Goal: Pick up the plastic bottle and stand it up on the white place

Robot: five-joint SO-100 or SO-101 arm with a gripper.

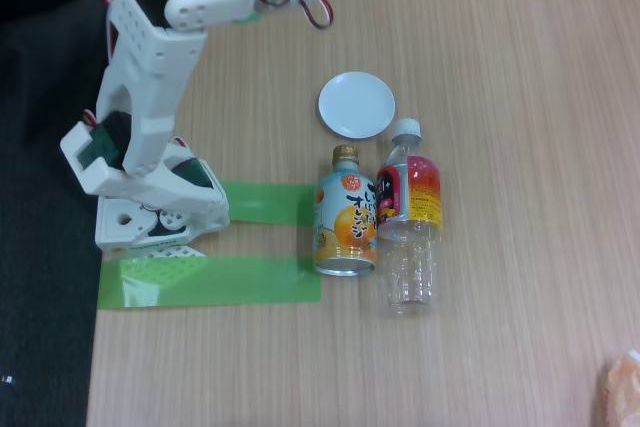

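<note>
We see the plastic bottle (408, 217) lying right of the orange can (346, 224), near the white dish (356, 104); our gripper's state is unclear.

Hobby desk, wooden tabletop (520, 97), taped arm base (150, 217)

On the can (346, 223) at 9 o'clock of the bottle (408, 217), I read Japanese katakana for "orange" running down the label. The bottle's label print is too blurred for me to read.
</note>
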